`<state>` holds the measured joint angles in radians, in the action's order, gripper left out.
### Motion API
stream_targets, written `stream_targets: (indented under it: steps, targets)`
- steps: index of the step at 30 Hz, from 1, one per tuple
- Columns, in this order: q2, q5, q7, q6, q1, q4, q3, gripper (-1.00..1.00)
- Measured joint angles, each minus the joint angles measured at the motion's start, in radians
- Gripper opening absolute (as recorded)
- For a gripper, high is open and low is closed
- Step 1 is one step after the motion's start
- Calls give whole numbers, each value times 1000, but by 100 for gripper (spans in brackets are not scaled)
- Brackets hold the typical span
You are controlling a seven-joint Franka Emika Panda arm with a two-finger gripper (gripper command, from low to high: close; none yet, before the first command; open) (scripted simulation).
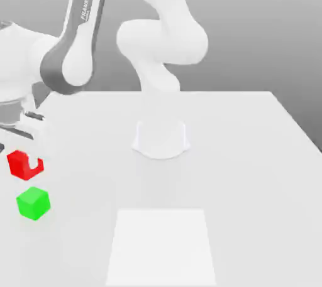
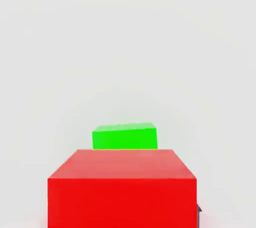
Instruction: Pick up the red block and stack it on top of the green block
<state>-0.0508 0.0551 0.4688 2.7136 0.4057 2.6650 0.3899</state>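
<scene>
- Now the red block (image 1: 24, 165) is held off the table (image 1: 251, 154), pinched between the closed jaws of the gripper (image 1: 25, 157).
- Below the jaws, apart from the red block, the green block (image 1: 33, 203) is seen resting on the table.

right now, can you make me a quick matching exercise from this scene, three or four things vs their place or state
Things:
1. red block
2. green block
3. gripper
4. table

States:
a. resting on the table, below the held cube
b. shut on a cube
c. white surface under everything
d. lifted off the table, held

Pairs: 1-d, 2-a, 3-b, 4-c
</scene>
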Motion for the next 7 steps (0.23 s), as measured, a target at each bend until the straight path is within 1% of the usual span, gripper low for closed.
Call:
stream_targets:
  steps: [4, 5, 7]
  targets:
    - [-119, 120, -86, 101, 30, -7, -61, -100]
    - [-134, 136, -97, 114, 37, -7, -71, 100]
    - [-134, 136, -97, 114, 37, -7, -71, 100]
